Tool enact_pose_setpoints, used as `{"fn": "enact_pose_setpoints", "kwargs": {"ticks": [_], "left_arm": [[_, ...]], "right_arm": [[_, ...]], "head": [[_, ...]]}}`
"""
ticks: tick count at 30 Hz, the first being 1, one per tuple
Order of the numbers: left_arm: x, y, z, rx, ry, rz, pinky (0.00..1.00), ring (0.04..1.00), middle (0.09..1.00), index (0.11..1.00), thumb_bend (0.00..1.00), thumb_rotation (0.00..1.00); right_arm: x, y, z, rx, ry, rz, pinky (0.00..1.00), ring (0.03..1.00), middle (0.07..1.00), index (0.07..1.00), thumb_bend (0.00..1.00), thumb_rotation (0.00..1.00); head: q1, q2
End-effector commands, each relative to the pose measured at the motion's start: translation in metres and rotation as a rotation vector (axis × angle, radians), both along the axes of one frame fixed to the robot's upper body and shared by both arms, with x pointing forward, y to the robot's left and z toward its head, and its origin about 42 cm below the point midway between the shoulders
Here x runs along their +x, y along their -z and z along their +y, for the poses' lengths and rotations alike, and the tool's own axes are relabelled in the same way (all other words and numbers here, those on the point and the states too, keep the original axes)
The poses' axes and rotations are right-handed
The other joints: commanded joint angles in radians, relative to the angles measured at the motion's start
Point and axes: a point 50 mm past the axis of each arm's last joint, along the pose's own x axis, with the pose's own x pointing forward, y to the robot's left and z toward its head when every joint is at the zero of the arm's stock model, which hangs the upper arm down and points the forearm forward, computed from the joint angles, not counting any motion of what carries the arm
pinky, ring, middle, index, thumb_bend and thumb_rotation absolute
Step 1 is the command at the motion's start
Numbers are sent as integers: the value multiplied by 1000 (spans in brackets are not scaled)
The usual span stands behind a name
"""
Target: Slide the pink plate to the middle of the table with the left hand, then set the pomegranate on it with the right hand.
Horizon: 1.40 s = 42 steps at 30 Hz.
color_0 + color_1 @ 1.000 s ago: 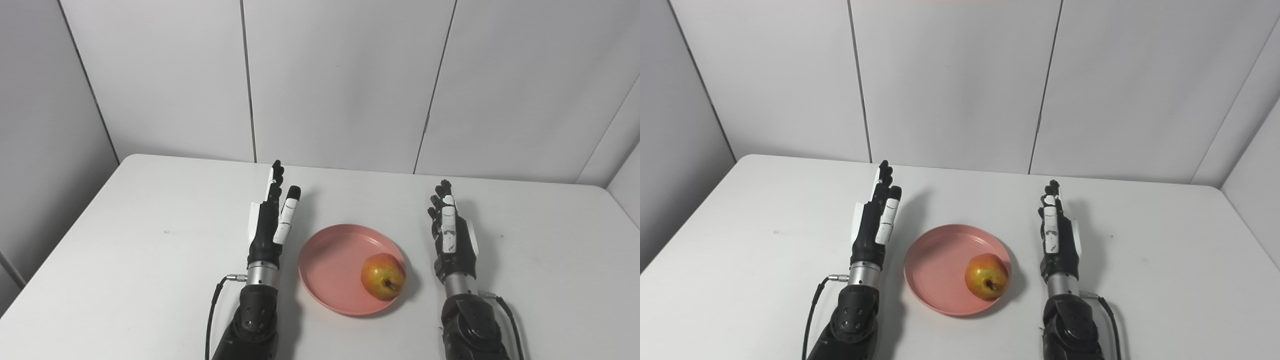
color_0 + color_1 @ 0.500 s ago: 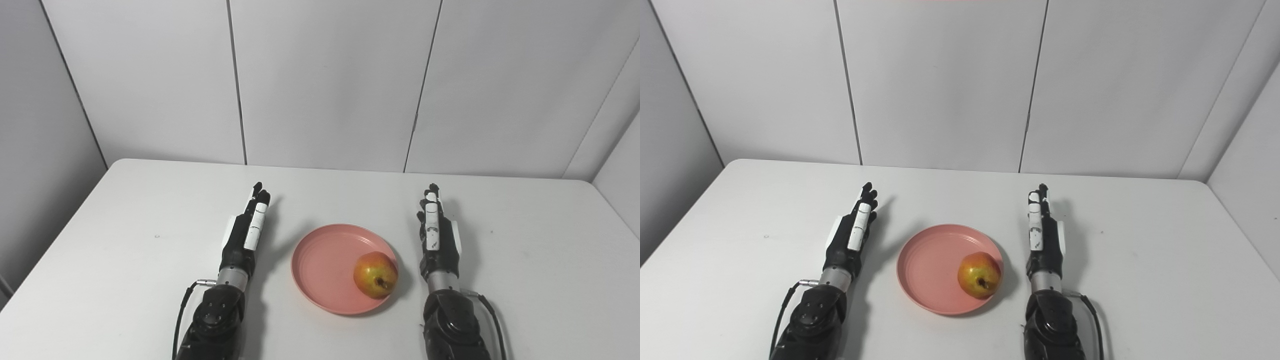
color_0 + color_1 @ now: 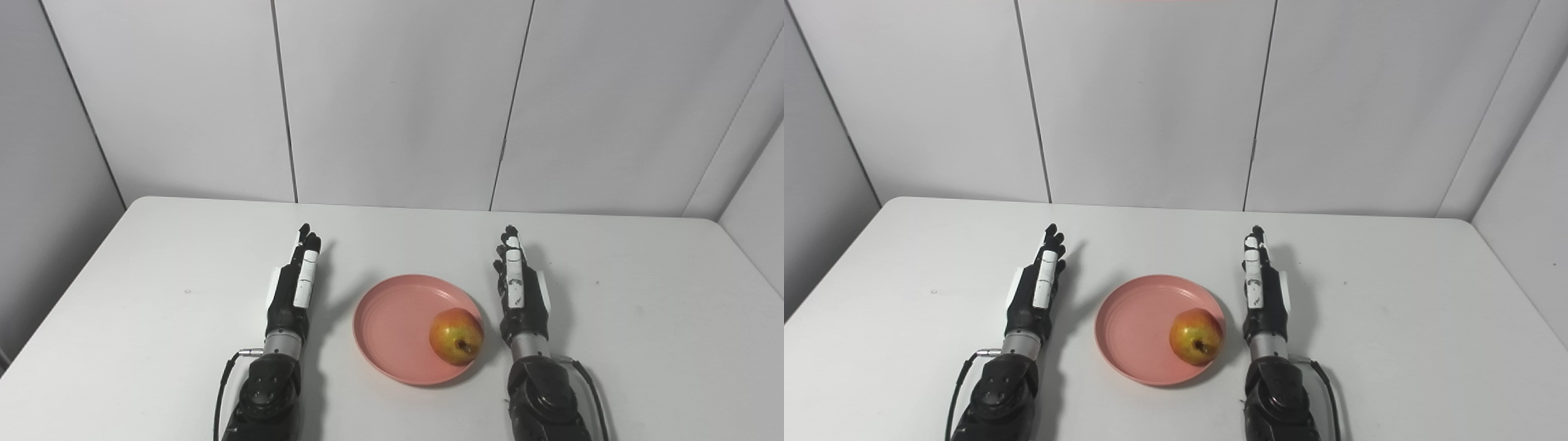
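The task appears finished: the plate (image 3: 418,329) lies near the middle of the bench (image 3: 643,318), and the pomegranate (image 3: 456,337) rests inside it, against the right rim. Nothing is held; the left hand (image 3: 293,292) and right hand (image 3: 519,293) are stretched flat with fingers extended, one on either side of the plate, apart from it. Both forearms are cut off at the bottom edge.

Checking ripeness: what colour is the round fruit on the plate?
Yellow with red blush, clearest in the left eye view: round pomegranate.
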Motion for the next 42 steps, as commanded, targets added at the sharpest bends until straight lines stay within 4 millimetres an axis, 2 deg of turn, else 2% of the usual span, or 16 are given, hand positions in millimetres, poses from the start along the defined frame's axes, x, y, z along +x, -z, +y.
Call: {"fn": "enact_pose_setpoints", "kwargs": {"ticks": [1,8,19,32,42], "left_arm": [[-1,3,-3,11,-19,-4,1000,1000,1000,1000,918,1000],[-2,5,-6,19,-22,-10,1000,1000,1000,1000,902,1000],[-3,2,-8,-2,-13,-2,1000,1000,1000,1000,914,992],[-3,2,-7,-3,-7,-2,1000,1000,1000,1000,873,996],[-3,2,-7,4,-7,-2,1000,1000,1000,1000,884,995]], "right_arm": [[-14,23,-5,-16,-11,66,1000,1000,982,974,860,1000],[-16,25,-8,-41,-24,61,1000,1000,973,965,821,1000],[-18,28,-10,-42,-26,67,1000,1000,967,937,838,1000],[-20,30,-12,3,-8,79,1000,1000,968,959,814,1000],[-20,30,-12,-10,-6,71,1000,1000,972,957,808,1000]], "head": [[4,0],[12,0],[12,0],[15,1],[14,1]]}}
